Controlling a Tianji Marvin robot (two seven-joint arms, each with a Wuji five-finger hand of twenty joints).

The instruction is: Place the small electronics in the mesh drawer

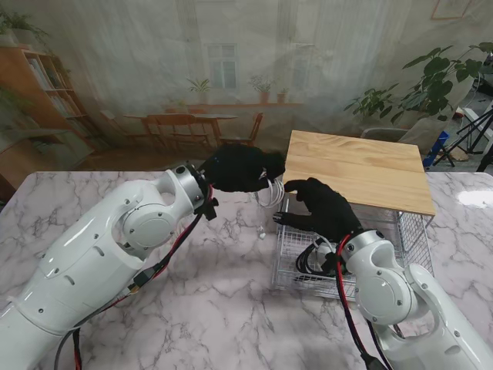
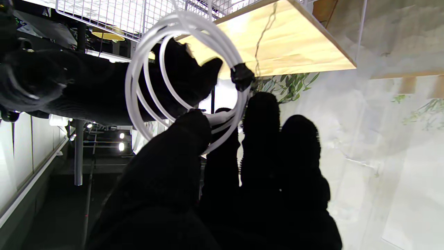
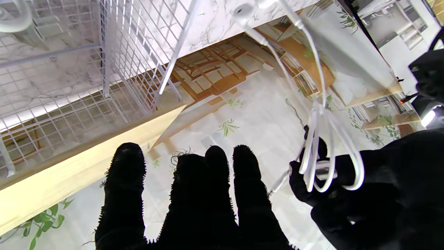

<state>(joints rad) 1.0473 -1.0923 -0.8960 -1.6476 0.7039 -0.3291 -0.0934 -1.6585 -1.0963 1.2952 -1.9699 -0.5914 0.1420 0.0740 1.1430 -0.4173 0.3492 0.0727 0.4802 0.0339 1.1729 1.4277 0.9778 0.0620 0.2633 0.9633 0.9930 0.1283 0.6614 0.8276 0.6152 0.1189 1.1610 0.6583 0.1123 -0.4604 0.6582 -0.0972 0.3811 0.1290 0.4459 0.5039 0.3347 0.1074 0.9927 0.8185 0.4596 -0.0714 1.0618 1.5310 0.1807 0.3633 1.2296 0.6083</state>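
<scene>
Left hand: the black-gloved left hand (image 1: 240, 167) hangs in the air just beside the wooden top's left edge, fingers closed round a coiled white cable (image 1: 270, 193). In the left wrist view the thumb and fingers (image 2: 194, 128) pinch the loops of the coil (image 2: 187, 69).

Coiled white cable: held off the table, not yet inside the drawer. Its loops are bound by a dark tie (image 2: 242, 76). In the right wrist view the coil (image 3: 326, 156) sits in the left glove (image 3: 374, 198), with loose strands running up to a small white earbud-like end (image 3: 242, 10).

Right hand: the right hand (image 1: 323, 208) is over the drawer's back left part, palm down, fingers spread and holding nothing. Its fingertips (image 3: 126, 156) point past the wooden edge.

Mesh drawer: the white wire drawer (image 1: 293, 254) stands pulled out toward me from under the wooden top (image 1: 362, 166). A dark cable bundle (image 1: 308, 258) lies in it, under the right wrist.

Marble table: the white-veined table (image 1: 216, 293) carries the drawer unit. The tiny pale item (image 1: 262, 230) just left of the drawer is the white cable's end, hanging in the air.
</scene>
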